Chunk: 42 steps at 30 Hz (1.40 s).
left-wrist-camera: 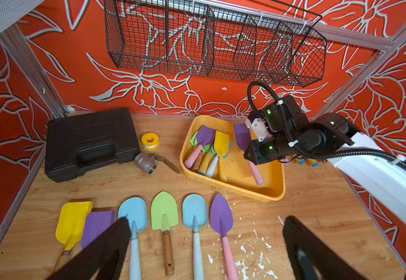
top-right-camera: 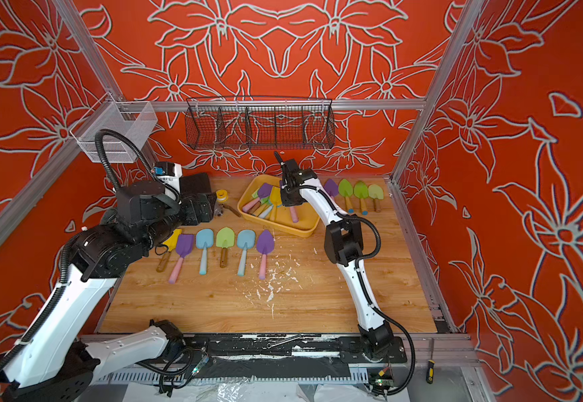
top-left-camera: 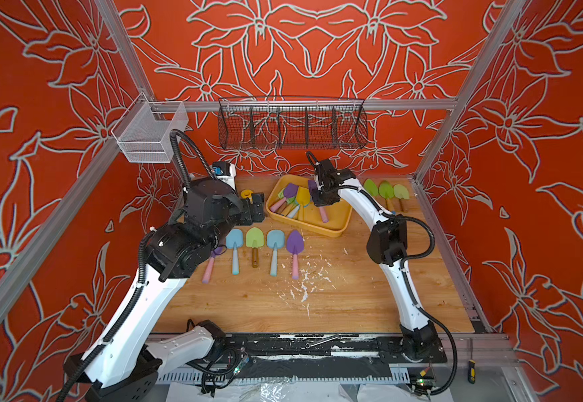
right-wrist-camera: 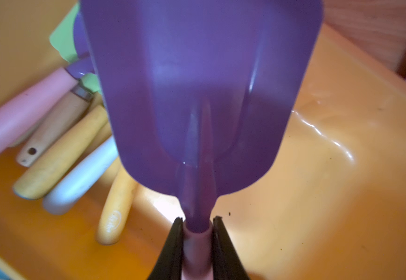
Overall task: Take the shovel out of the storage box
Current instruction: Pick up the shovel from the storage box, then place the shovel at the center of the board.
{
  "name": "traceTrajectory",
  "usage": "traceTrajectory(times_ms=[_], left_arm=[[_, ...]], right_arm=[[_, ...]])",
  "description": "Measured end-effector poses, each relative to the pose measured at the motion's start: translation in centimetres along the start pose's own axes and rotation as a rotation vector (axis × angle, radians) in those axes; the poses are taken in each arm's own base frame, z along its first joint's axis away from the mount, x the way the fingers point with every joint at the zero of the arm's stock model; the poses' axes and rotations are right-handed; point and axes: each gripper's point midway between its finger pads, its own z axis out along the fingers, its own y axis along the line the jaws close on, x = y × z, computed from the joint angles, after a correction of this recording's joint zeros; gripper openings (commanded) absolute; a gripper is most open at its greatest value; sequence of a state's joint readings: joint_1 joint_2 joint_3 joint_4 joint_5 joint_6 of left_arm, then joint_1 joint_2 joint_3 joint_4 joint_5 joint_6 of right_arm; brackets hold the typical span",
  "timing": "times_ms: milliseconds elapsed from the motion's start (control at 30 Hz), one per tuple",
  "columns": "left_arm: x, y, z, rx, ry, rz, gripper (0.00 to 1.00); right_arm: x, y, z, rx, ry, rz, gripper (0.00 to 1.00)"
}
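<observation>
We see the right gripper [right-wrist-camera: 197,230] pinching the purple shovel [right-wrist-camera: 197,84] at its neck, where the purple blade meets the pink handle. A black finger [right-wrist-camera: 175,242] presses in from each side. The shovel sits over the right half of the storage box [left-wrist-camera: 233,191], with its blade pointing far and its pink handle end pointing near. We cannot tell whether the handle end touches the box floor. The box itself is on the far middle of the wooden table [top-left-camera: 352,296].

A heap of other shovels [left-wrist-camera: 207,150] lies against the box's left end, apart from the gripped one.

The left gripper [left-wrist-camera: 207,219] hangs above the table to the left of the box, its fingers spread wide and holding nothing. Below it, a row of shovels [left-wrist-camera: 164,213] lies on the table near the box, blades far and handles near. A second, shorter row [top-left-camera: 386,191] lies at the far right, beside the box.

At the far left we see a black tool case [left-wrist-camera: 90,143], with a yellow tape roll [left-wrist-camera: 150,140] and a metal valve [left-wrist-camera: 146,162] between it and the box.
</observation>
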State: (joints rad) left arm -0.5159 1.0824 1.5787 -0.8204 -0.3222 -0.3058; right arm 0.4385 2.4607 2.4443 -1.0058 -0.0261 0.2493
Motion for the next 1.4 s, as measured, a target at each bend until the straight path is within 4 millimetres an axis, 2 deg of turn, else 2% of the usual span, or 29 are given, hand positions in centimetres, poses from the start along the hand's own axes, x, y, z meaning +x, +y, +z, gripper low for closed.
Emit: traceTrajectory(times_ms=[267, 400, 533, 733, 967, 1100, 1267, 1400], left_arm=[[0.2, -0.2, 0.4, 0.007, -0.005, 0.016, 0.99], [0.3, -0.2, 0.4, 0.011, -0.014, 0.028, 0.97], [0.0, -0.2, 0.1, 0.017, -0.029, 0.044, 0.97], [-0.6, -0.1, -0.1, 0.013, -0.054, 0.076, 0.97], [-2.0, -0.4, -0.1, 0.009, -0.079, 0.103, 0.97], [-2.1, -0.8, 0.2, 0.023, -0.080, 0.118, 0.97], [-2.1, -1.5, 1.2, 0.043, -0.068, 0.127, 0.97], [-2.1, -2.2, 2.1, 0.062, -0.059, 0.132, 0.97]], right_arm=[[-0.6, 0.1, -1.8, -0.018, -0.021, 0.043, 0.00], [-0.8, 0.3, -3.3, -0.039, -0.032, 0.070, 0.00], [-0.4, 0.3, -5.8, -0.055, -0.042, 0.088, 0.00], [0.7, 0.0, -11.2, -0.069, -0.085, 0.106, 0.00], [3.4, -1.4, -18.4, -0.065, -0.170, 0.117, 0.00], [5.5, -2.5, -21.5, -0.056, -0.212, 0.141, 0.00], [9.1, -4.3, -24.3, -0.038, -0.241, 0.186, 0.00], [11.6, -5.7, -25.7, -0.020, -0.262, 0.223, 0.00]])
